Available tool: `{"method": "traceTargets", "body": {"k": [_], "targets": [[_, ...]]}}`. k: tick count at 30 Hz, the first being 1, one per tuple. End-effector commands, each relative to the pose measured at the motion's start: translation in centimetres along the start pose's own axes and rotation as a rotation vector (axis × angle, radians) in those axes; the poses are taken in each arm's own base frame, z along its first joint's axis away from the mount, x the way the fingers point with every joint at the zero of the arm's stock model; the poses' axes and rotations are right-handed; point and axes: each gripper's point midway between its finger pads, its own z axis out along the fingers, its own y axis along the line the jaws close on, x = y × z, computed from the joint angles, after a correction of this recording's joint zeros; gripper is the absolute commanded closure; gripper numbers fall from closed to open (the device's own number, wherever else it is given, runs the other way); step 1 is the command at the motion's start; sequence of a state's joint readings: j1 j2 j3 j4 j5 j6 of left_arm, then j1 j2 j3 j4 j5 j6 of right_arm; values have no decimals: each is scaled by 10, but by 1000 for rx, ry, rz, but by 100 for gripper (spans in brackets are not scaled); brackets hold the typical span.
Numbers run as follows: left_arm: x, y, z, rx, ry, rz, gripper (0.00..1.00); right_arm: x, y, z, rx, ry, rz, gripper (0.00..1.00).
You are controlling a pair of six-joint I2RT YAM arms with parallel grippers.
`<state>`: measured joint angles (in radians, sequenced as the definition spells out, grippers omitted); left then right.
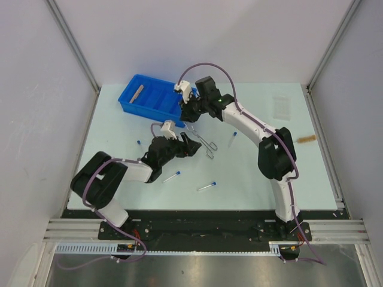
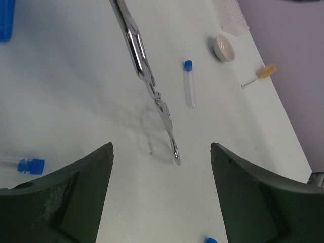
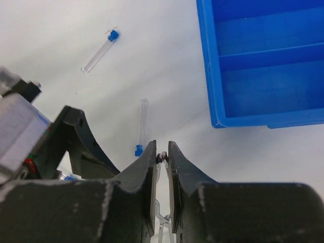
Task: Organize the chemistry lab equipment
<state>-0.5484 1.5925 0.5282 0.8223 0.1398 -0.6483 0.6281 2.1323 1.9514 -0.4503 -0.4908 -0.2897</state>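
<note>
I am pinching one end of the shiny metal tongs point(image 2: 136, 50) in my right hand point(image 3: 162, 152), fingers nearly together. Their long axis is slanting from beside the blue bin point(image 1: 143, 109) toward my left hand point(image 2: 162, 147), which is gaping empty above the worktop point(image 1: 251, 173).

No readable text, label, brand, number or sign anywhere in these views.

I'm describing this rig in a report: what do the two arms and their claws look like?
The left arm and right arm have white shells and black joints, each trailing a purple cable. The left claw and right claw have dark, wedge-shaped fingers.
</note>
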Motion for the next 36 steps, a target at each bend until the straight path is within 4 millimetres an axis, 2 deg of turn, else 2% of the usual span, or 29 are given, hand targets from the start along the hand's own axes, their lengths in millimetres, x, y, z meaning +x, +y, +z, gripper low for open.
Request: {"method": "traceTargets", "body": {"k": [1, 4, 6, 12, 13, 15, 16, 18, 19, 22, 23, 27, 28, 29, 30, 31, 32, 33, 34, 35, 36], "targets": [[-27, -29, 24, 65, -161, -52, 21, -48, -1, -35, 13, -140, -1, 95], [-16, -33, 37, 62, -147, -65, 27, -50, -6, -41, 26, -153, 21, 95], [-16, -27, 44, 12, -168, -67, 30, -52, -8, -46, 23, -166, 42, 96], [-6, -30, 64, -51, -133, -39, 46, -51, -20, -60, 50, -191, 98, 97], [-6, -29, 67, -71, -124, -35, 55, -54, -21, -64, 59, -200, 101, 97], [-5, -28, 70, -88, -111, -35, 62, -52, -26, -69, 78, -204, 116, 97], [-5, -28, 72, -97, -101, -34, 71, -53, -27, -73, 92, -209, 116, 97], [-5, -30, 72, -91, -88, -21, 79, -54, -29, -78, 106, -219, 132, 97], [-4, -32, 71, -86, -78, -16, 90, -52, -33, -81, 116, -223, 139, 97], [-9, -44, 68, -31, -66, 23, 100, -56, -35, -93, 118, -242, 155, 97], [-8, -51, 66, 7, -45, 31, 100, -59, -33, -100, 114, -251, 152, 96], [-26, -81, 53, 140, -19, 75, 100, -72, -28, -128, 92, -297, 157, 92], [-37, -85, 51, 170, -22, 79, 100, -73, -23, -137, 52, -305, 159, 87], [-40, -90, 48, 198, -9, 80, 100, -74, -20, -143, 29, -307, 164, 70], [-38, -105, 38, 278, 45, 82, 100, -83, -14, -156, 10, -326, 150, 61], [-46, -108, 34, 308, 55, 84, 100, -80, -9, -167, -40, -322, 158, 51], [-47, -114, 28, 346, 78, 90, 100, -82, -5, -177, -60, -329, 139, 32], [-50, -120, 19, 373, 100, 99, 100, -86, 1, -191, -75, -341, 122, 26], [-49, -129, 9, 438, 142, 111, 100, -81, 11, -199, -121, -326, 124, 21], [-49, -133, 2, 461, 161, 119, 100, -78, 11, -209, -124, -323, 120, 14], [-51, -138, -9, 478, 179, 139, 100, -75, 14, -214, -133, -314, 85, 11]]}}
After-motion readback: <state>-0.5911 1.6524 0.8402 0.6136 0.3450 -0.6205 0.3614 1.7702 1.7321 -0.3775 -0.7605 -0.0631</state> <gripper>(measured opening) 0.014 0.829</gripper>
